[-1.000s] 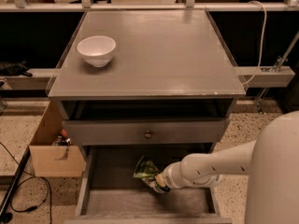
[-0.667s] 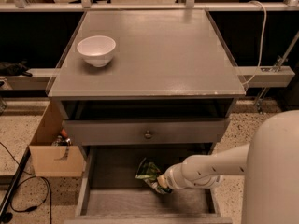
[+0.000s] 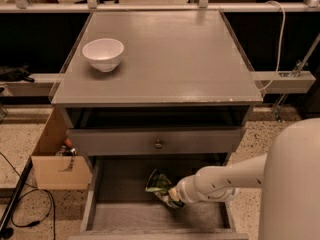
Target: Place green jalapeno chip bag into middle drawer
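The green jalapeno chip bag is crinkled and tilted, low inside the open middle drawer, just left of its centre. My gripper reaches into the drawer from the right on the white arm. It is at the bag's lower right end and is letting it go there, close above the drawer's wood-grain floor. The gripper's tip is partly hidden by the bag.
A shut grey drawer front with a brass knob sits right above the open drawer. A white bowl stands on the cabinet top at the back left. A cardboard box stands on the floor to the left. My white body fills the lower right.
The arm and the bag have hardly moved; the gripper stays at the bag inside the drawer.
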Action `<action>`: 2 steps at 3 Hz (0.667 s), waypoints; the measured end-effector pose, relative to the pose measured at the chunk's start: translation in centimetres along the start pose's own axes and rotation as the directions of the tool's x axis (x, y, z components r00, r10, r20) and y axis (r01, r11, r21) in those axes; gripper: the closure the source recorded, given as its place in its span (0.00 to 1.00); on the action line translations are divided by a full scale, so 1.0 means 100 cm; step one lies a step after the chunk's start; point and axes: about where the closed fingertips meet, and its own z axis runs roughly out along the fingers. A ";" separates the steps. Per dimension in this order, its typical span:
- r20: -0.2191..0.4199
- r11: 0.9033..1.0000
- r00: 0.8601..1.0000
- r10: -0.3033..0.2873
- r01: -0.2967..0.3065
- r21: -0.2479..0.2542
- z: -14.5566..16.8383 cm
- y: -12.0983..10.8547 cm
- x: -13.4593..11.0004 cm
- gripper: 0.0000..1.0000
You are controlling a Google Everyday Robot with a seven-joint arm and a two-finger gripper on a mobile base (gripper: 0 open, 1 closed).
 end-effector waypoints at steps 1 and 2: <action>0.000 1.000 1.000 0.000 0.000 0.000 0.000 0.000 0.000 0.27; 0.000 1.000 1.000 0.000 0.000 0.000 0.000 0.000 0.000 0.00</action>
